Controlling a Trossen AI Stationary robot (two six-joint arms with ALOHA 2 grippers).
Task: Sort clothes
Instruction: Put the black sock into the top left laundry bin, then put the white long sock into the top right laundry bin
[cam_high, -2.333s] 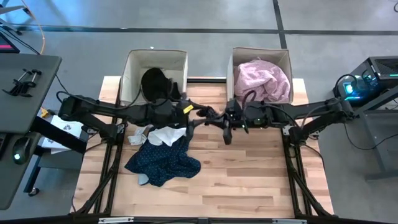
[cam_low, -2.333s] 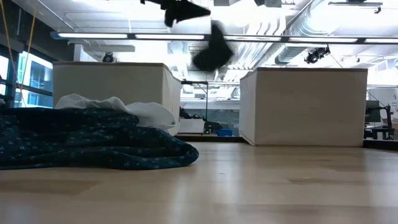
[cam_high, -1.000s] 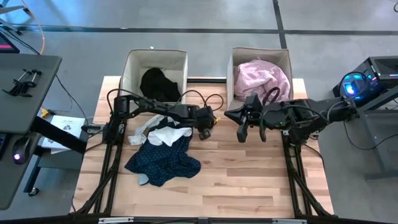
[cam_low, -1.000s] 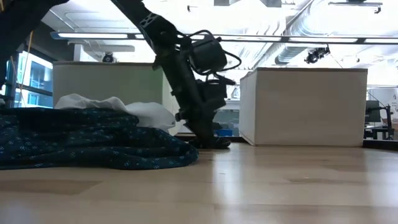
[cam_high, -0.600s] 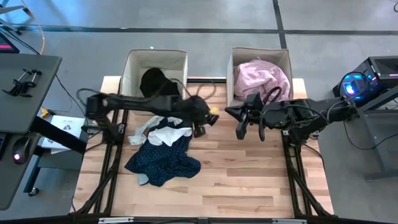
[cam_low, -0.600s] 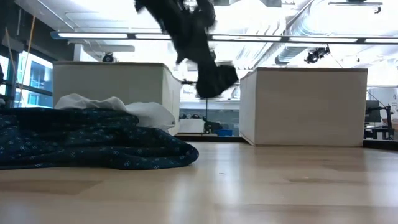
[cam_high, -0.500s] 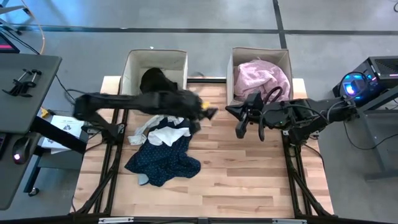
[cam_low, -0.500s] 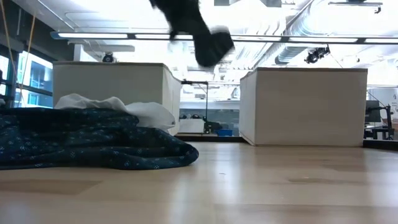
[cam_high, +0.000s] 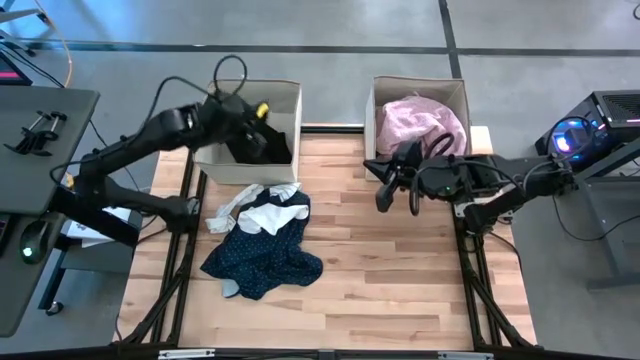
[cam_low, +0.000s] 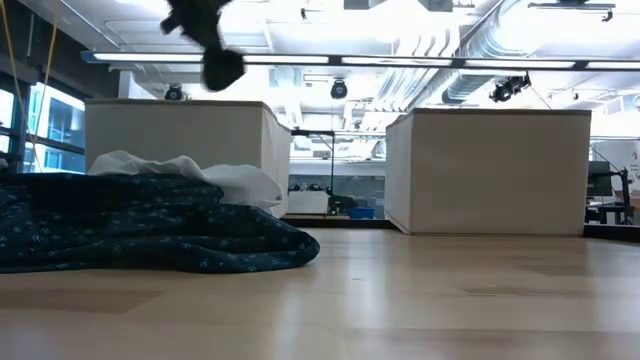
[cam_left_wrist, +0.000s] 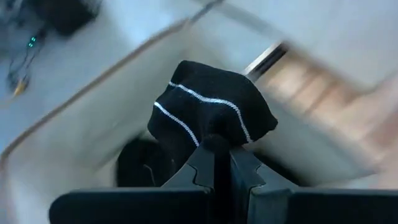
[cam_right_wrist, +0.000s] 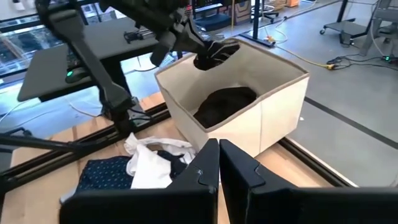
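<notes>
My left gripper (cam_high: 262, 135) hangs over the left beige box (cam_high: 215, 108), shut on a black sock with thin white stripes (cam_left_wrist: 211, 109). The low view shows them high up, the sock (cam_low: 220, 68) under the gripper. A black garment (cam_right_wrist: 224, 102) lies inside that box. The navy white-dotted dress (cam_high: 265, 250) lies spread on the table, a white cloth (cam_high: 235, 207) at its far edge. A pink shirt (cam_high: 420, 125) fills the right box (cam_high: 372, 105). My right gripper (cam_high: 385, 197) hovers shut over the table, near that box, holding nothing. My left gripper pinches a bunched part of the sock (cam_left_wrist: 214, 138) between its two shut fingers. The rest of the sock bulges out past the fingertips. The sock is lifted clear, above the left box's opening (cam_right_wrist: 214, 53).
Bare wooden table (cam_high: 400, 280) stretches to the right of and nearer than the dress. The two boxes stand side by side at the far edge. A desk with gear (cam_high: 40, 120) is off the table's left, and electronics (cam_high: 590, 130) are off its right.
My left gripper was down at the table's middle, just right of the dress. It has risen with the dark sock, lifting it clear. It then swung toward the far left until it hung over the left box.
</notes>
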